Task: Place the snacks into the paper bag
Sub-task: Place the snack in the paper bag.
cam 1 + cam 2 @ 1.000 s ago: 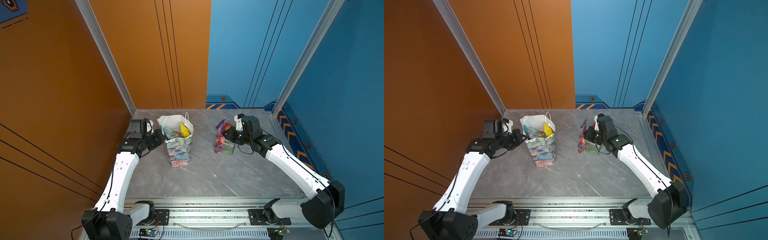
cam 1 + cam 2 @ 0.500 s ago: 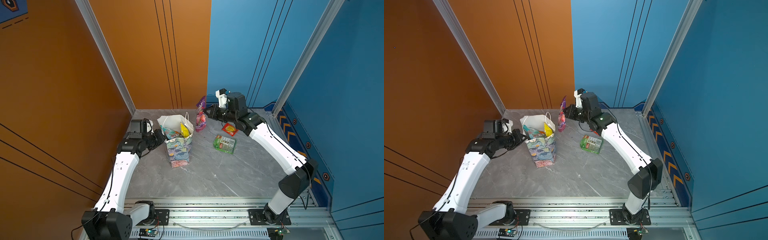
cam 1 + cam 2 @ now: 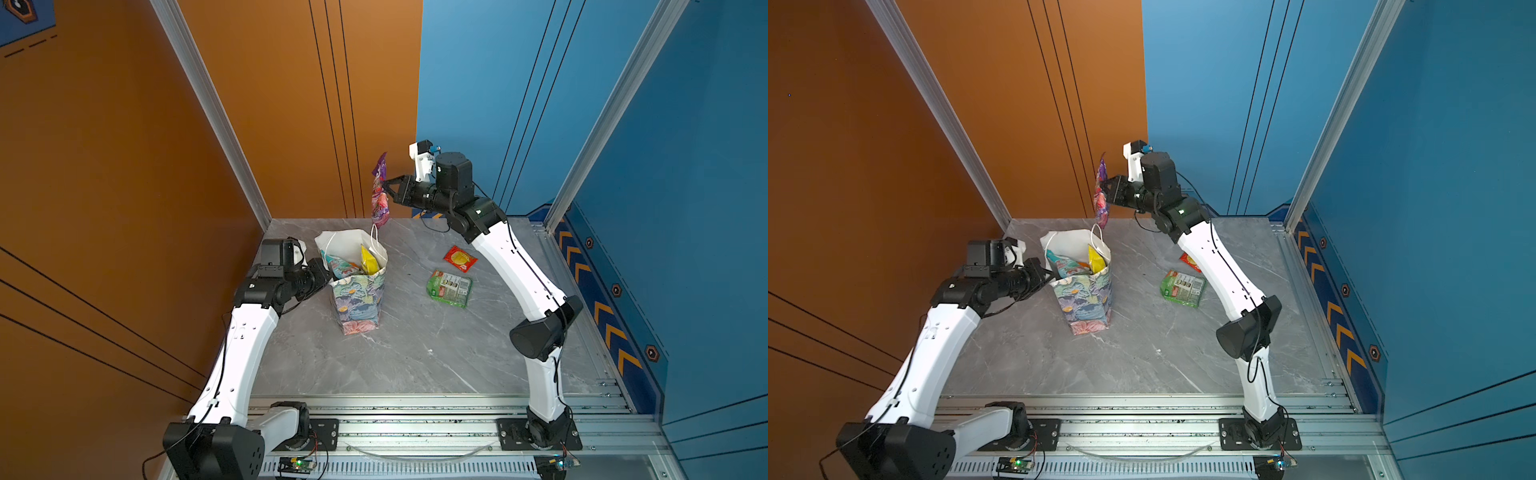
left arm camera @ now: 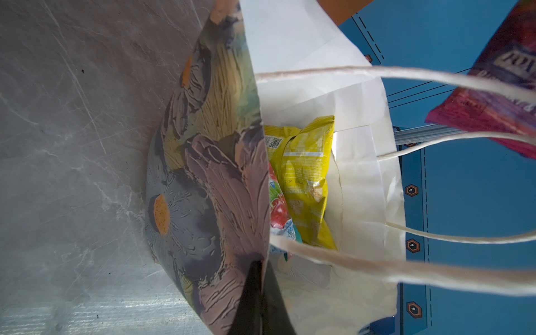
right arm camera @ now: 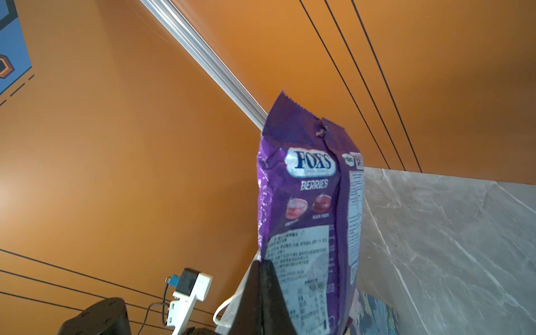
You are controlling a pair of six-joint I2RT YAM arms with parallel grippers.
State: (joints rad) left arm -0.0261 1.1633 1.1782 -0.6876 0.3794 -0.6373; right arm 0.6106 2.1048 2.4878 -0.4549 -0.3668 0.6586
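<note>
The flower-print paper bag (image 3: 359, 299) (image 3: 1086, 301) stands upright and open at mid-table. My left gripper (image 3: 328, 272) (image 4: 259, 268) is shut on the bag's near rim. A yellow packet (image 3: 369, 262) (image 4: 304, 174) and a teal one (image 3: 343, 266) stick up inside the bag. My right gripper (image 3: 386, 188) (image 5: 261, 268) is shut on the purple FOX'S Berries packet (image 3: 379, 199) (image 5: 307, 203), which hangs upright in the air just above the bag's far edge. On the table to the right lie a green packet (image 3: 449, 289) (image 3: 1183, 289) and a small red one (image 3: 460, 258).
The bag's white cord handles (image 4: 435, 78) loop across its mouth. The orange wall (image 3: 291, 124) stands close behind the bag and the blue wall (image 3: 478, 104) behind my right arm. The metal rail (image 3: 415, 419) runs along the table's front edge.
My right arm has lifted the purple packet off the pile on the table and carried it up and left to above the bag. The left arm and the bag have not moved.
</note>
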